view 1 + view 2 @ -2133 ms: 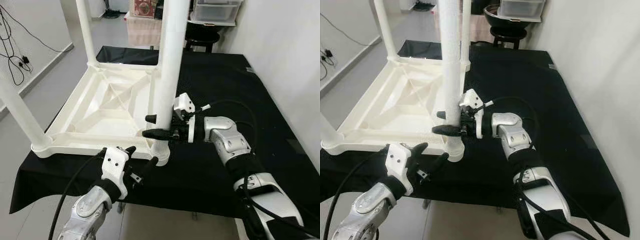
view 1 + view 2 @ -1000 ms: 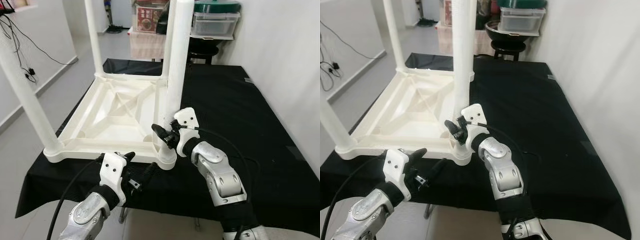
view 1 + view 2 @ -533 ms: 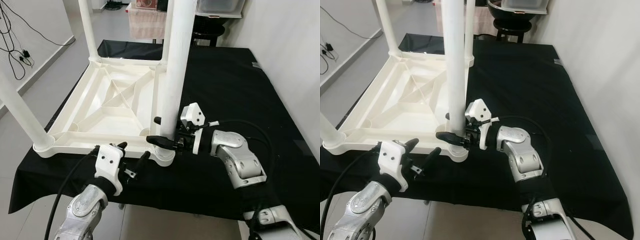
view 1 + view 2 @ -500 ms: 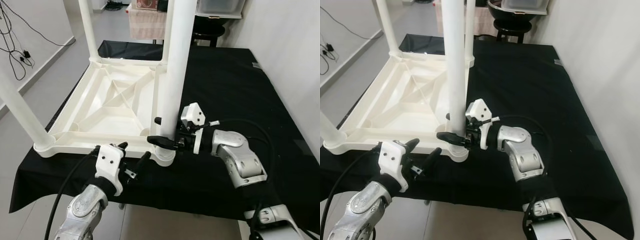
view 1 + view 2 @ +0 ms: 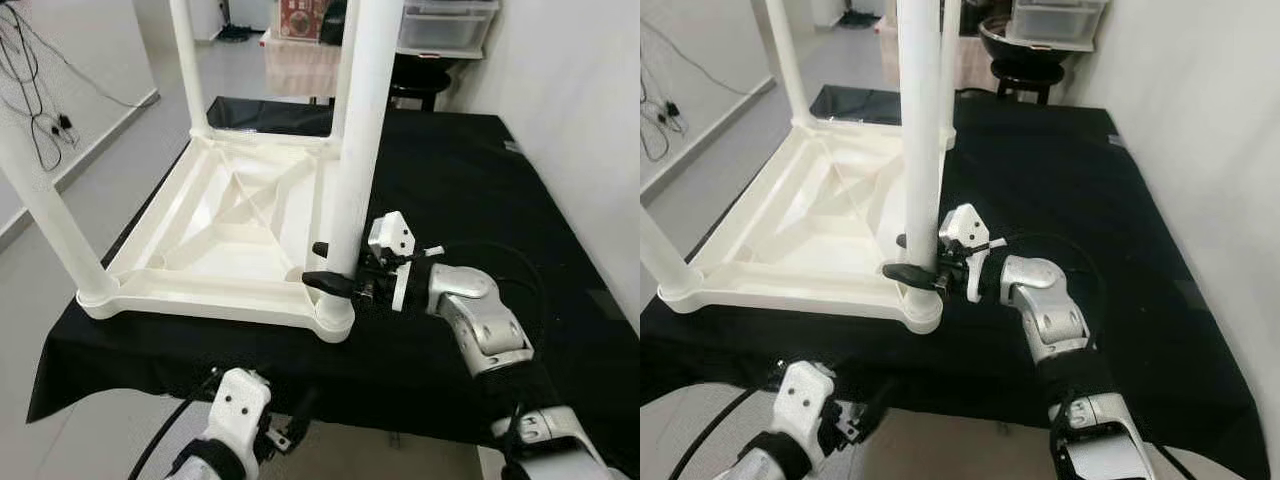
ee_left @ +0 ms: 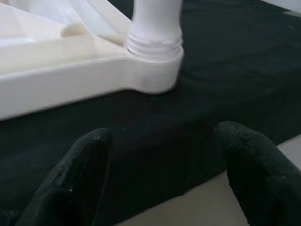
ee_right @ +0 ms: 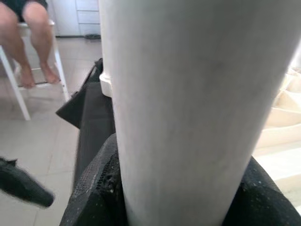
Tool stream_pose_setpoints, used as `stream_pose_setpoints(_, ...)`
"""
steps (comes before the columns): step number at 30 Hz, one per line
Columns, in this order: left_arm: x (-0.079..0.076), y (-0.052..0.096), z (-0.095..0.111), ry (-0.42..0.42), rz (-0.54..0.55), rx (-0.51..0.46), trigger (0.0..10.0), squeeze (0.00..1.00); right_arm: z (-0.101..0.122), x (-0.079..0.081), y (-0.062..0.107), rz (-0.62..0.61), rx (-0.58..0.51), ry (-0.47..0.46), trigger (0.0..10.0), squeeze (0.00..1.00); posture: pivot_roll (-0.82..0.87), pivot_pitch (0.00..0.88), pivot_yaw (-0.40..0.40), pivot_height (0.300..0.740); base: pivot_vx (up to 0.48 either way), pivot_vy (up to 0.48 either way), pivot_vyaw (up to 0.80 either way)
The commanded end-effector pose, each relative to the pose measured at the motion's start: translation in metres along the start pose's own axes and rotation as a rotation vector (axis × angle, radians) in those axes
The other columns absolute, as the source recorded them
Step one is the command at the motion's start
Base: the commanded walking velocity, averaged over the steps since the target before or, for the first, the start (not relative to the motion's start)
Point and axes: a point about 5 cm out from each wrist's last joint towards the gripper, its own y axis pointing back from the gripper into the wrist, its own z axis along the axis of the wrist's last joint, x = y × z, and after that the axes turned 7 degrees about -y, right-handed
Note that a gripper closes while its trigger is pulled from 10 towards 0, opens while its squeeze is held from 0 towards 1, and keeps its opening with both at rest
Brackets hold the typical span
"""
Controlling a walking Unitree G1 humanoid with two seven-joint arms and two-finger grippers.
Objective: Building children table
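The children's table top (image 5: 235, 215) lies upside down on the left half of a black-covered work table (image 5: 470, 190), its ribbed underside facing up. Four white legs stand upright in the corner sockets: the near right leg (image 5: 358, 130), the near left leg (image 5: 45, 205), the far left leg (image 5: 186, 65) and a far right leg partly hidden behind the near right one.

The right gripper (image 5: 325, 266) is closed around the near right leg just above its socket (image 5: 335, 318); in the right wrist view the black fingers (image 7: 96, 188) wrap the white tube on both sides. In the left wrist view a band of thread (image 6: 154, 47) is exposed above the socket collar. Judgement: this leg is not fully seated and needs further turning; the other three appear seated, though their joints are too small to confirm. After that, the table remains to be turned upright.

The left gripper (image 5: 290, 425) is at the near edge of the work table, fingers spread apart and holding nothing, pointed up at the socket corner.

Surroundings: a white wall lies close along the right; a dark stool (image 5: 415, 85) and a storage bin (image 5: 440, 25) stand beyond the far edge; cables (image 5: 30, 100) hang on the left wall. The right wrist view shows a person's bare legs (image 7: 26, 42) on a white chair to the left. Nothing blocks the leg being gripped.
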Motion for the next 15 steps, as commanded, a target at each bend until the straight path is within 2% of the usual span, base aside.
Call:
stream_pose_setpoints(1, -0.002, 0.004, -0.001, -0.039, -0.011, 0.013, 10.0, 0.0, -0.01, 0.015, -0.002, 0.07, 0.013, -0.048, 0.0, 0.0, 0.04, 0.08, -0.033, 0.74, 0.0, 0.0, 0.0)
stream_pose_setpoints(2, 0.0, 0.001, -0.001, -0.066, -0.019, 0.009, 10.0, 0.0, -0.011, 0.018, 0.0, 0.052, 0.004, -0.047, 0.0, 0.0, 0.04, 0.046, -0.04, 0.74, 0.0, 0.0, 0.0)
stream_pose_setpoints(4, 0.004, -0.004, -0.001, -0.091, -0.023, 0.001, 10.0, 0.0, -0.012, 0.018, 0.001, 0.031, 0.0, -0.042, 0.0, 0.0, 0.04, 0.036, -0.044, 0.74, 0.0, 0.0, 0.0)
stream_pose_setpoints(5, 0.009, -0.01, -0.002, -0.092, -0.012, -0.012, 10.0, 0.0, -0.019, 0.016, 0.0, -0.059, 0.024, -0.044, 0.0, 0.0, 0.02, 0.026, -0.043, 0.74, 0.0, 0.0, 0.0)
stream_pose_setpoints(6, 0.015, -0.016, -0.003, -0.083, 0.003, -0.029, 10.0, 0.0, -0.033, 0.005, -0.001, -0.33, 0.07, -0.067, 0.0, 0.0, 0.01, 0.02, -0.049, 0.74, 0.0, 0.0, 0.0)
stream_pose_setpoints(7, 0.018, -0.02, -0.004, -0.075, 0.014, -0.038, 10.0, 0.0, -0.044, -0.001, 0.0, -0.525, 0.109, -0.078, 0.0, 0.0, 0.0, 0.013, -0.053, 0.74, 0.0, 0.0, 0.0)
stream_pose_setpoints(8, 0.018, -0.02, -0.004, -0.075, 0.014, -0.038, 10.0, 0.0, -0.044, -0.001, 0.0, -0.525, 0.109, -0.078, 0.0, 0.0, 0.0, 0.013, -0.053, 0.74, 0.0, 0.0, 0.0)
stream_pose_setpoints(9, 0.02, -0.023, -0.006, -0.069, 0.02, -0.042, 10.0, 0.0, -0.057, -0.005, 0.007, -0.759, 0.158, -0.104, 0.0, 0.0, 0.0, 0.003, -0.054, 0.74, 0.0, 0.0, 0.0)
stream_pose_setpoints(10, 0.018, -0.024, -0.007, -0.084, 0.022, -0.038, 10.0, 0.0, -0.078, 0.014, 0.014, -0.835, 0.215, -0.143, 0.0, 0.0, -0.01, 0.0, -0.053, 0.74, 0.0, 0.0, 0.0)
stream_pose_setpoints(11, 0.018, -0.024, -0.007, -0.084, 0.022, -0.038, 10.0, 0.0, -0.078, 0.014, 0.014, -0.835, 0.215, -0.143, 0.0, 0.0, -0.01, 0.0, -0.053, 0.74, 0.0, 0.0, 0.0)
stream_pose_setpoints(12, 0.015, -0.023, -0.019, -0.108, 0.022, 0.001, 10.0, 0.0, -0.108, 0.049, 0.015, -0.838, 0.305, -0.213, 0.0, 0.0, -0.02, 0.0, -0.018, 0.74, 0.0, 0.0, 0.0)
stream_pose_setpoints(15, 0.015, -0.022, -0.025, -0.103, 0.027, 0.023, 10.0, 0.0, -0.112, 0.055, 0.013, -0.844, 0.319, -0.217, 0.0, 0.0, -0.02, 0.0, -0.014, 0.74, 0.0, 0.0, 0.0)
